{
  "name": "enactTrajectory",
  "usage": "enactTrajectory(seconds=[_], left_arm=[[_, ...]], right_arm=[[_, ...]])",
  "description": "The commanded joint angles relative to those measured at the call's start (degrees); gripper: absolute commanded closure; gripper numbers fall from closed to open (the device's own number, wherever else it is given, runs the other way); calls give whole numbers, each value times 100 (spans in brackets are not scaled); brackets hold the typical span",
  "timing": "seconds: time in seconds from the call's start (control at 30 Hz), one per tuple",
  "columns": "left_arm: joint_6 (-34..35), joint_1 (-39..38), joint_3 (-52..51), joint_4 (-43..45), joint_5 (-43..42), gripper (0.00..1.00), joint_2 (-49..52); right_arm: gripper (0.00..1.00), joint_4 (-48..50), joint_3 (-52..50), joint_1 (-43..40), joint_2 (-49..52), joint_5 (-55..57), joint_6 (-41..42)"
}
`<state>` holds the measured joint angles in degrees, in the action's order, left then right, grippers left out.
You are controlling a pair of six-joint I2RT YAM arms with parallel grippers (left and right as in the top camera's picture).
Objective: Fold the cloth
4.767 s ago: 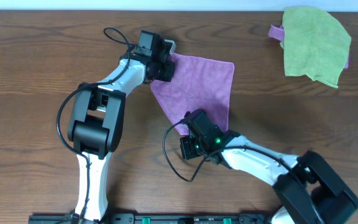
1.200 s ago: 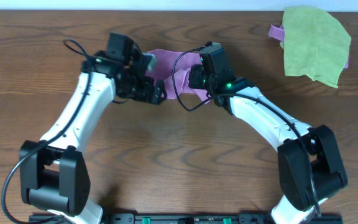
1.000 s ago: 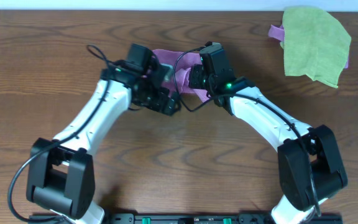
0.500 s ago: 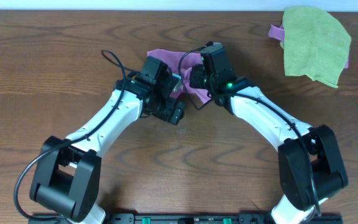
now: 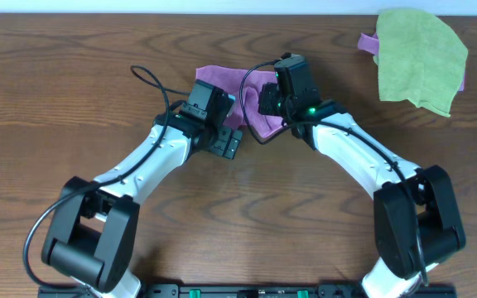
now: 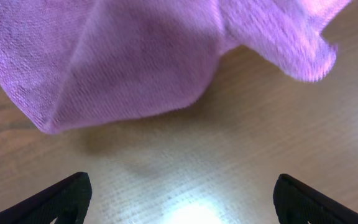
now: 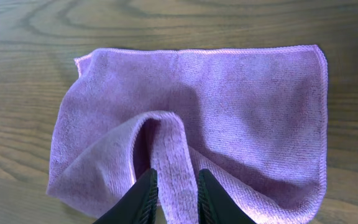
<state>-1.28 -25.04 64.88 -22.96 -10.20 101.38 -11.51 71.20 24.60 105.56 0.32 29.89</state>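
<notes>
Two grippers sit at the cloth (image 5: 214,77), which lies crumpled at the far middle of the table (image 5: 56,165). The left gripper (image 6: 182,199) is spread wide and empty, just short of the cloth's near edge. The right gripper (image 7: 174,198) hovers part open and empty above the cloth. A green cloth (image 5: 421,58) lies far right.

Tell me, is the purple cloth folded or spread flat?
Partly folded, not flat: the cloth lies rumpled with layers overlapping, and the right gripper hovers empty above it.
</notes>
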Motion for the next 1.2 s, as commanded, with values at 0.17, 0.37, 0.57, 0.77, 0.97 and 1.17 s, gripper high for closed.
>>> enactTrajectory(seconds=[0.17, 0.37, 0.57, 0.77, 0.97, 1.17], left_arm=[[44, 4, -28, 313, 317, 5, 560], [39, 4, -28, 540, 544, 5, 619], [-4, 61, -28, 839, 782, 5, 623], [-7, 166, -28, 1093, 785, 5, 706], [-7, 225, -28, 1169, 785, 5, 859], [0, 210, -28, 1086, 614, 5, 984]], right_arm=[[78, -9, 120, -59, 52, -83, -83], [78, -9, 120, -59, 52, -116, -85], [79, -79, 120, -59, 52, -227, -168], [79, -177, 120, -59, 52, -227, -212], [80, -264, 120, -59, 52, -227, -234], [80, -269, 120, -59, 52, -225, -297]])
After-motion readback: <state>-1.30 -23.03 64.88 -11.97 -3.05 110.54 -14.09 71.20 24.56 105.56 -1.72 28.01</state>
